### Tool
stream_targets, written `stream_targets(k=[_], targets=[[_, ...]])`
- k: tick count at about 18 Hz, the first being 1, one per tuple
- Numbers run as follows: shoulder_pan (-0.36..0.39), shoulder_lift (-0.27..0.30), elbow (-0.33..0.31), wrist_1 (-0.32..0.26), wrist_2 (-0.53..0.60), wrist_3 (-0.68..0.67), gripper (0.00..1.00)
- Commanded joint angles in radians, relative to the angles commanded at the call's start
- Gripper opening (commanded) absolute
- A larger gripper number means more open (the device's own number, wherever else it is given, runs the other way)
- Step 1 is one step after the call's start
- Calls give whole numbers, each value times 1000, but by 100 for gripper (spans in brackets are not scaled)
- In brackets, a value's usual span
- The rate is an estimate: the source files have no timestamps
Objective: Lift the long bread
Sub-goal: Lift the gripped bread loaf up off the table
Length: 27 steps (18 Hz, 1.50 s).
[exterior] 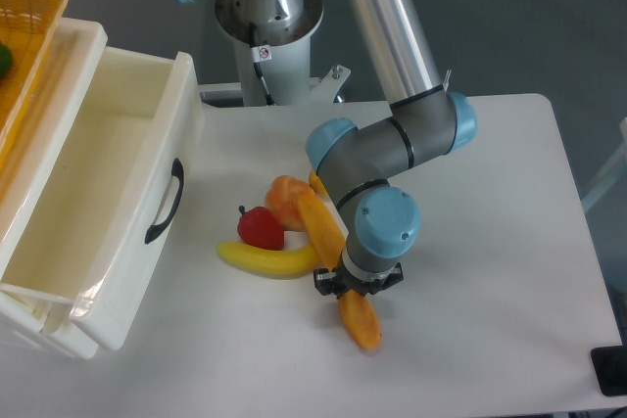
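Camera view from above and in front: the arm [387, 149] bends down over the white table [490, 242], its wrist pointing straight down so that the blue cap hides most of the gripper [357, 286]; only 2 dark finger bodies show, 1 on each side of the bread [361, 318], pressed close against it — the gripper looks clamped on the loaf about two-thirds of the way along its length, though the fingertips themselves are hidden; the bread runs diagonally from upper left to lower right, its upper part [315, 222] passing beside the bun [284, 198] and its lower end sticking out below the wrist, slightly blurred; whether it rests on the table or is lifted off it cannot be told; a banana [265, 259] lies just left of the gripper, its right tip touching or nearly touching the bread; a red apple [261, 228] sits between banana and bun; an open white drawer [108, 212] with a black handle [165, 203] stands at the left — a yellow basket [24, 41] sits above it.
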Motion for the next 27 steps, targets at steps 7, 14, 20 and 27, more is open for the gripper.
stream_targets(k=[7, 14, 20, 27], targets=[[37, 15, 58, -2, 11, 170, 0], [74, 77, 86, -3, 58, 513, 0], [92, 132, 86, -34, 103, 655, 2], [103, 156, 78, -57, 100, 692, 2]])
